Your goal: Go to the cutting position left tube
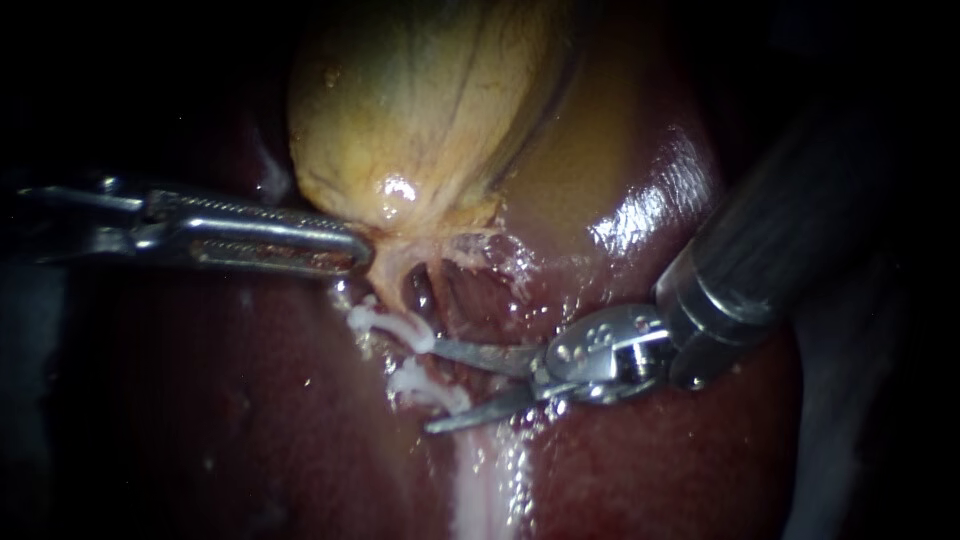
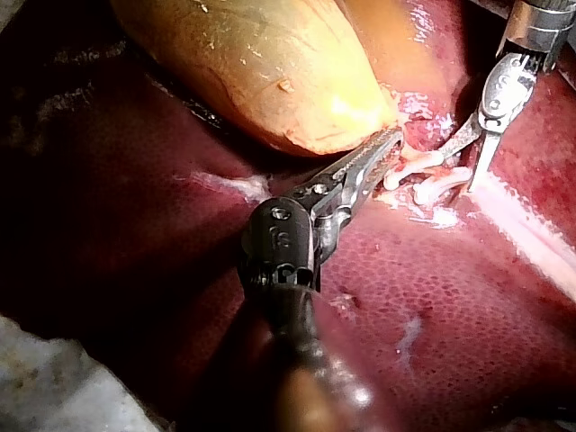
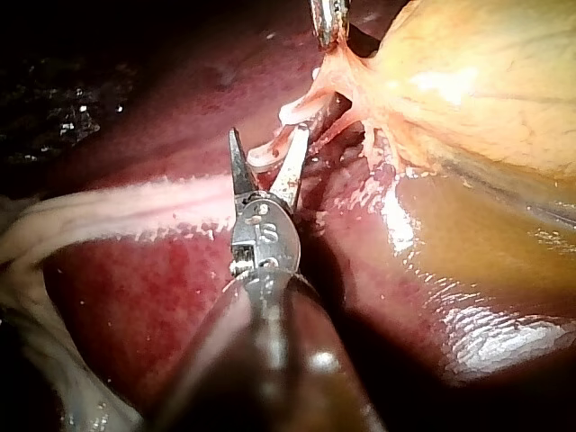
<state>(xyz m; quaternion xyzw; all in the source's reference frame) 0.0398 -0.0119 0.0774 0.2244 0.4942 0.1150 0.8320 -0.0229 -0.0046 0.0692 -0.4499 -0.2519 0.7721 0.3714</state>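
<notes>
On the right instrument (image 1: 436,388) the two thin, slightly curved steel blades stand apart with nothing bitten; a knot of small white clips (image 1: 425,385) sits in the gap between them. On the left instrument (image 1: 350,252) the long, ribbed, slotted jaws are clamped on the pink neck of the yellow, veined, pear-shaped gallbladder (image 1: 420,110), drawing it taut. The left tube (image 1: 386,285), a pale pink cord dropping from that neck beside a dark gap, lies just ahead of the blade tips, with the clips across it lower down.

From where I stand the worry is aim; everything here is small, slick and crowded. If the blades closed where they are, they might meet hard clip instead of soft cord, or nick the second strand just beside it; I cannot tell how much bare tube shows between the clips. The lower blade rides close over the wet, glossy, dark red liver (image 1: 650,470), which looks soft enough to score easily; the stretched neck looks thin and stringy, so a harder pull could tear it.
</notes>
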